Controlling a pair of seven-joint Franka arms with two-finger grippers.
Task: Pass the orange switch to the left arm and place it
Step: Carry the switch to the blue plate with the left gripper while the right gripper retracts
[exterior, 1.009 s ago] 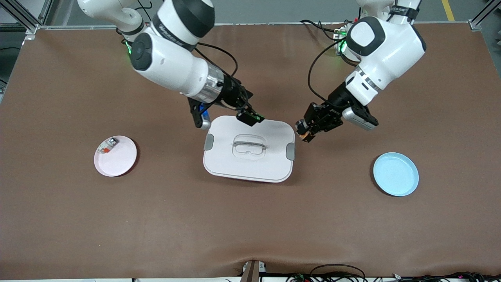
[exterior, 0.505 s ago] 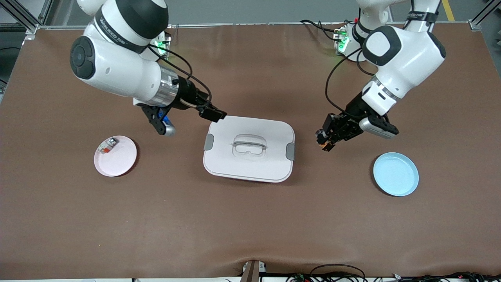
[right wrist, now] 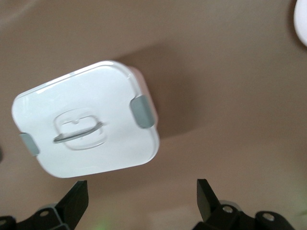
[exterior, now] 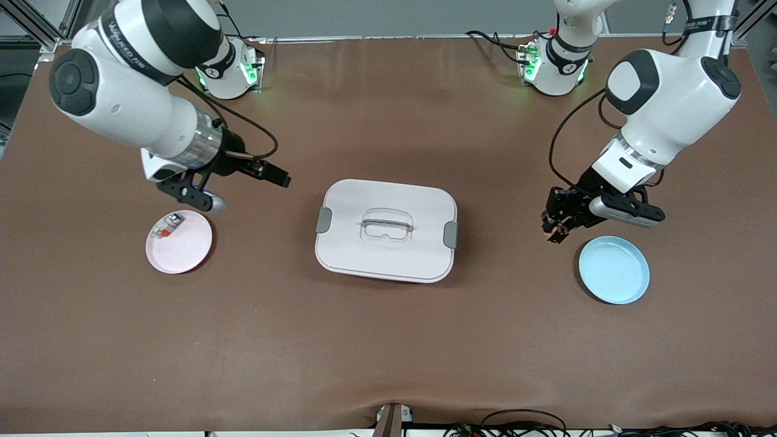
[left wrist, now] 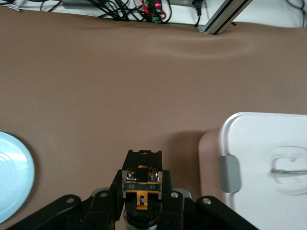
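Left gripper (exterior: 555,230): jaws pinched on the orange switch (left wrist: 140,184), which shows between them in the left wrist view, black body with the orange part facing the camera. The held switch hangs over bare bench (exterior: 388,340), just beside the rim of the blue plate (exterior: 614,270) and toward the box from it. Judgement: the plate is the likely drop point, so the coming move turns on this small offset; the jaws need to travel away from the box (exterior: 386,229), toward the left arm's end of the bench, and down. The box is well apart from the gripper, so the path looks free of it.

The left arm reaches down from its base, wrist bent low, forearm angled toward the plate.

Right gripper (exterior: 276,175): jaws spread wide, nothing between them. It hangs over bare bench between the box and the pink plate (exterior: 179,241), which carries a small white piece with a red patch (exterior: 165,226). The right arm is moving toward the pink plate.
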